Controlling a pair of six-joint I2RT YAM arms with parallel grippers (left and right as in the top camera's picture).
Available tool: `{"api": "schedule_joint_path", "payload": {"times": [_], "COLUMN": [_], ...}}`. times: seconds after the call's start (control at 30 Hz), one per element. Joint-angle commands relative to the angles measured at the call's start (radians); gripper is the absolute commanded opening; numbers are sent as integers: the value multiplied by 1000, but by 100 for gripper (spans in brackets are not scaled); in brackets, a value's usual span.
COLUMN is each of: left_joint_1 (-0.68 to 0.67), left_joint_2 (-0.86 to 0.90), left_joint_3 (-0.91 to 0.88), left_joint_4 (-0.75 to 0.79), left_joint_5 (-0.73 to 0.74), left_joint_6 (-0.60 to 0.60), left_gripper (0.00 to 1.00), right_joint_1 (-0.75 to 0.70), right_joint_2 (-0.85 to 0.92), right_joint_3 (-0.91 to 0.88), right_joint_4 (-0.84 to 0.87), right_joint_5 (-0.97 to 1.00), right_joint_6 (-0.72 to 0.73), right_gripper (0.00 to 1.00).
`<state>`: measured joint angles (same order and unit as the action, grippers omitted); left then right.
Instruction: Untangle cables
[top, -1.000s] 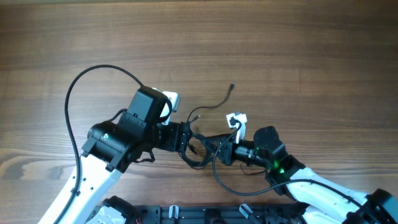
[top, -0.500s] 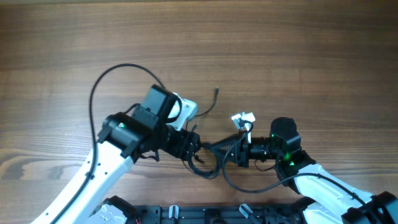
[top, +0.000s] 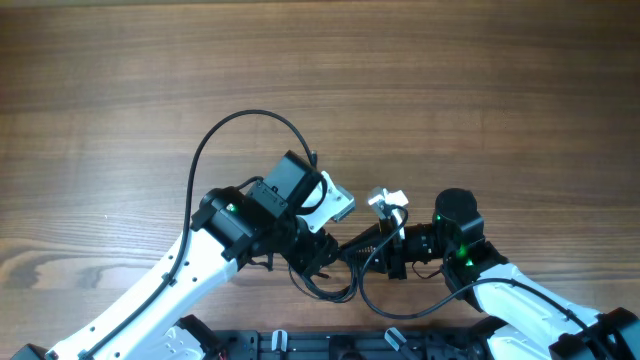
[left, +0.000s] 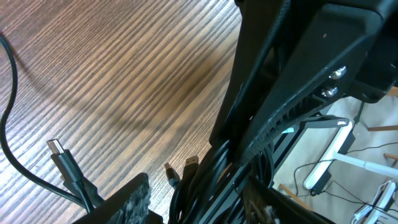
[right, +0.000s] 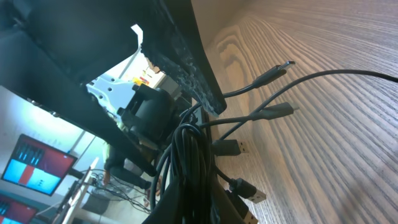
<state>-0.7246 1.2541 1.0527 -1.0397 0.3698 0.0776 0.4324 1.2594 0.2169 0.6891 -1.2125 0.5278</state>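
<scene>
The cables are a bundle of thin black wires hanging between the two grippers, with one loop sagging toward the table's front edge. My right gripper is shut on the cables, and several plug ends fan out over the wood. My left gripper faces it at close range. In the left wrist view its jaws straddle the cables. The left finger stands slightly apart from the cables, with wood showing in the gap. A loose plug sticks out to the left.
The left arm's thick black cable arches over the wooden table. A black rail runs along the front edge. The right gripper's body fills the upper right of the left wrist view.
The left arm has swung right, up to the right gripper, and its jaws have narrowed around the bundle. The loose cable end that lay out on the table is no longer visible there.
</scene>
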Motion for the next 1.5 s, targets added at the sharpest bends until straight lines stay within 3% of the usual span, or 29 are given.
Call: {"api": "schedule_joint_path", "payload": {"times": [0.0,0.3,0.5,0.6,0.9,1.17,1.47], "left_joint_1": [-3,-32,-37,-37,-30,65,302], "left_joint_2": [6,24,41,42,41,41,41], "left_joint_3": [-8,-42,-68,-68,-68,-68,-68], "left_joint_4": [-8,8,34,44,57,83,95], "left_joint_5": [0,8,7,6,-63,-29,260], "left_joint_6": [23,-6,-34,-33,-2,24,170], "left_gripper": [50,43,5,4,4,4,4], "right_joint_1": [-5,-28,-52,-52,-56,-141,-151], "right_joint_2": [0,0,0,0,0,0,0], "right_joint_3": [11,11,11,11,11,11,10], "right_joint_4": [6,16,44,43,44,41,-18], "right_joint_5": [-39,-39,-39,-38,89,139,288], "right_joint_6": [-24,13,51,51,51,48,49], "right_gripper": [5,5,5,9,67,72,69]}}
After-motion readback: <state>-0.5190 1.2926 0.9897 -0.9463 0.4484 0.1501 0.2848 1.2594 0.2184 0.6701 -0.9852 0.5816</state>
